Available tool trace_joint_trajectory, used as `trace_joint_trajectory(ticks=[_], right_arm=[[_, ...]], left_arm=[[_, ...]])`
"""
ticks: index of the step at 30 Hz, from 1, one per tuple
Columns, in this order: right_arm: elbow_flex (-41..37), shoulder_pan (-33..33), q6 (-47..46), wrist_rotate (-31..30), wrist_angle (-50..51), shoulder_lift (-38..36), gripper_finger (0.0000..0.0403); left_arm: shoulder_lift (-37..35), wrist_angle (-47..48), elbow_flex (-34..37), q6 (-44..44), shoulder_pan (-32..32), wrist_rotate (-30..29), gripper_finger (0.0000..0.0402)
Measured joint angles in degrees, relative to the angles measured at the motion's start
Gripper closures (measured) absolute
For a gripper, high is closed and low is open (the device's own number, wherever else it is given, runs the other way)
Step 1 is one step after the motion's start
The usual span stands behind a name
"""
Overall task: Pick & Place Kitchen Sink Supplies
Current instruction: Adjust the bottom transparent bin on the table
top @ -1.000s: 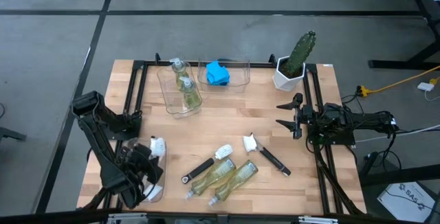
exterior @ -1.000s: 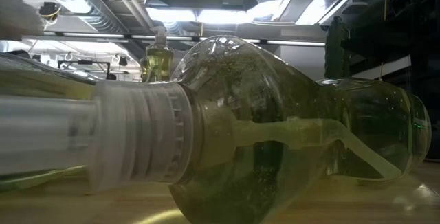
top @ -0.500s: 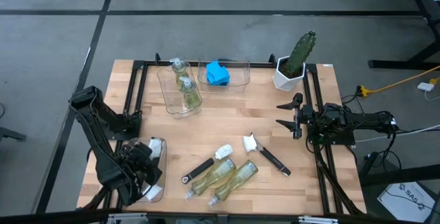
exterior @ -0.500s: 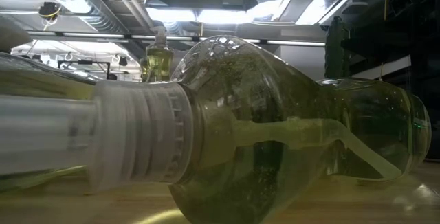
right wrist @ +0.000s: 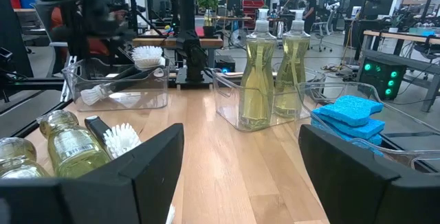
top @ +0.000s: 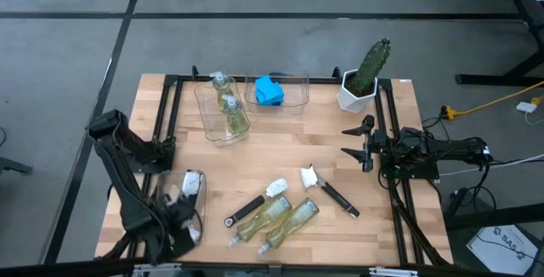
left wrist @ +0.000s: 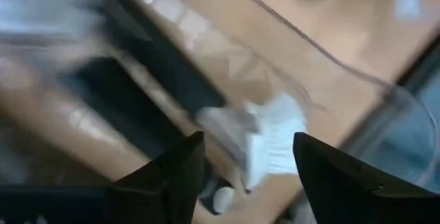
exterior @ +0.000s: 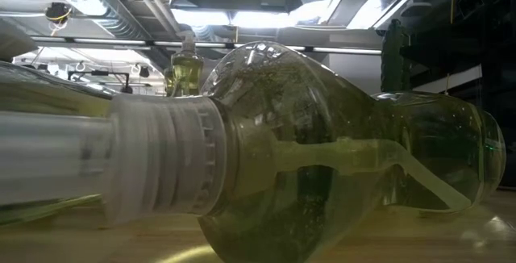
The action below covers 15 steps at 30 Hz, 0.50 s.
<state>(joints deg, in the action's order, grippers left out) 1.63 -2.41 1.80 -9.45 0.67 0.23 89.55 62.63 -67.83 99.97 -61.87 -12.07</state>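
Brushes (top: 192, 181) with white heads lie in a clear bin (top: 198, 226) directly under the left gripper (top: 174, 220), whose fingers stand spread with one white head (left wrist: 275, 138) showing between them and nothing pinched. Beyond that gripper, toward the table's middle, two soap bottles (top: 276, 216) lie on their sides beside two loose brushes (top: 327, 190). The right gripper (top: 354, 144) waits at the table's right edge, fingers spread and empty, facing two upright bottles (right wrist: 271, 73) and blue sponges (right wrist: 352, 117) in bins.
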Motion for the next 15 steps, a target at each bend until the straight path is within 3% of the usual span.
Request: trace_joint_trajectory(ticks=[9, 15], right_arm=[[0.0, 0.0, 0.0, 0.0, 0.0, 0.0, 0.0118], [0.0, 0.0, 0.0, 0.0, 0.0, 0.0, 0.0118]], left_arm=[[8.1, -9.9, 0.0, -12.8, 1.3, 5.7, 0.0271], [8.9, -18.9, 0.0, -19.7, 2.7, 3.8, 0.0361]])
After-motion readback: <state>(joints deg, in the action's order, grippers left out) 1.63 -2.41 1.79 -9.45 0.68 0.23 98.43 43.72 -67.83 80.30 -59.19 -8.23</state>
